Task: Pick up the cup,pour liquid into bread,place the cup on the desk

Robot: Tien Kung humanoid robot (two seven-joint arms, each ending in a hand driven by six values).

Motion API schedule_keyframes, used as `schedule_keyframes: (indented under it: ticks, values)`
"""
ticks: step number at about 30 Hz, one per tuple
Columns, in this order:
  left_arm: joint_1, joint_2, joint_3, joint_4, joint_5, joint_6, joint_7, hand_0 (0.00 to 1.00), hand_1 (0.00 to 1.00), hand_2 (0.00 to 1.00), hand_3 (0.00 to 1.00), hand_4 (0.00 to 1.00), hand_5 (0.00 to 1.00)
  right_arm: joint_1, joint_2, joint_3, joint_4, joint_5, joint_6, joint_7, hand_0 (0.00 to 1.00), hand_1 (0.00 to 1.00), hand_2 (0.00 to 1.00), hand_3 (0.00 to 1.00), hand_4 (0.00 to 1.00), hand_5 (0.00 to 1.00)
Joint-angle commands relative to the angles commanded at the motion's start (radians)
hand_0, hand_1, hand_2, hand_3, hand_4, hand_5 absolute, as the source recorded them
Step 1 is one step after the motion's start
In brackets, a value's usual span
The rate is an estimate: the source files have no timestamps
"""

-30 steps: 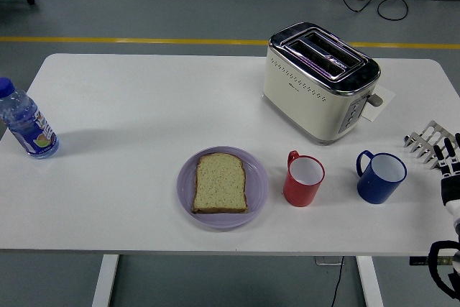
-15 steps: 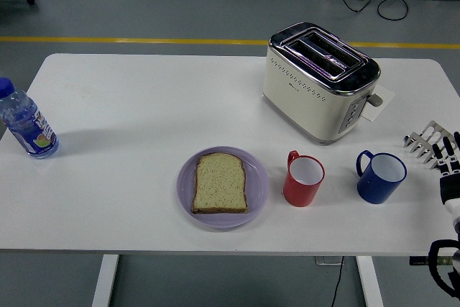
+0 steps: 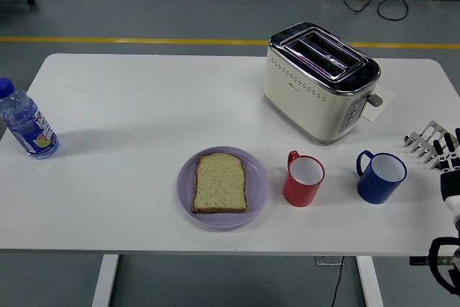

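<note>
red cup (image 3: 303, 181) | blue cup (image 3: 381, 177) | lilac plate (image 3: 257, 186) | cream toaster (image 3: 305, 98)

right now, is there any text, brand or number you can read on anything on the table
None is legible.
Clear plastic water bottle: colourful label, its print too blurred to read.
Cream and chrome two-slot toaster: small dark mark on its long side, too small to read; its end buttons are unreadable too.
Red mug, blue mug, lilac plate: no print visible.

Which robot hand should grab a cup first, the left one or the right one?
Probably the right hand. It sits open at the white table's right edge, just beside the blue mug, with the red mug a little farther. No left hand shows in the picture at all.
</note>
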Motion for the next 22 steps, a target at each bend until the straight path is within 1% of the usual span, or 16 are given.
schedule_keyframes:
  ticks: [10, 22]
  values:
    - [-0.004, 0.001, -0.002, -0.001, 0.004, 0.0, 0.0, 0.633, 0.64, 0.651, 0.503, 0.24, 0.862, 0.0, 0.003, 0.002, -0.005, 0.006, 0.004, -0.005, 0.672, 0.592, 0.67, 0.634, 0.593, 0.426]
    - [-0.004, 0.001, -0.003, -0.001, 0.002, 0.0, 0.0, 0.633, 0.641, 0.652, 0.503, 0.24, 0.862, 0.0, 0.001, 0.015, -0.01, 0.016, 0.024, -0.042, 0.671, 0.592, 0.67, 0.633, 0.593, 0.42]
